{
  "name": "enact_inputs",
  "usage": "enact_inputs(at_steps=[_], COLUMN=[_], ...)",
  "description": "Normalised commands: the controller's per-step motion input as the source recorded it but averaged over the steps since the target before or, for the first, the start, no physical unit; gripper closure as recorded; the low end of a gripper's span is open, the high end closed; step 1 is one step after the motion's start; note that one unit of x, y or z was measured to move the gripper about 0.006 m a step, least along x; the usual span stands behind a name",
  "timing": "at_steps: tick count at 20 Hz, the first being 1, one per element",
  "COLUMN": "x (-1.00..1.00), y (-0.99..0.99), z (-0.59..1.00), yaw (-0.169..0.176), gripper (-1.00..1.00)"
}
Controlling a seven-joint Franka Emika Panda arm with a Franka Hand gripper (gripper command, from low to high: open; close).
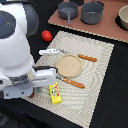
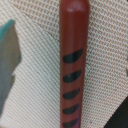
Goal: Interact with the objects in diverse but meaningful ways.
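The arm hung low over the woven mat (image 1: 95,60), right above the dark brown stick (image 2: 73,65). I could not tell if the claw was open. A crooked grab could roll the stick away

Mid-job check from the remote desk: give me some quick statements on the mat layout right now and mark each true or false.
1. The yellow packet lies on the woven mat. True.
2. The red ball sits on the round plate. False: it rests off the mat, on the dark table.
3. Two grey pots stand on the brown board. True.
4. The wrist view shows a white piece. False: it shows a reddish-brown stick with dark marks.
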Motion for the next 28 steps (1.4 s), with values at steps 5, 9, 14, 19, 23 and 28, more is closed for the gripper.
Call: enact_inputs(at_steps=[5,9,14,19,23,28], x=[-0.05,-0.37,-0.56,-0.59,-0.50,-0.38], y=[0.13,0.39,0.60,0.64,0.62,0.62], z=[0.59,0.12,0.02,0.00,0.00,0.00], yaw=[0.009,0.077,0.090,0.098,0.113,0.120], gripper=[-1.00,-1.00,-1.00,-1.00,-1.00,-1.00])
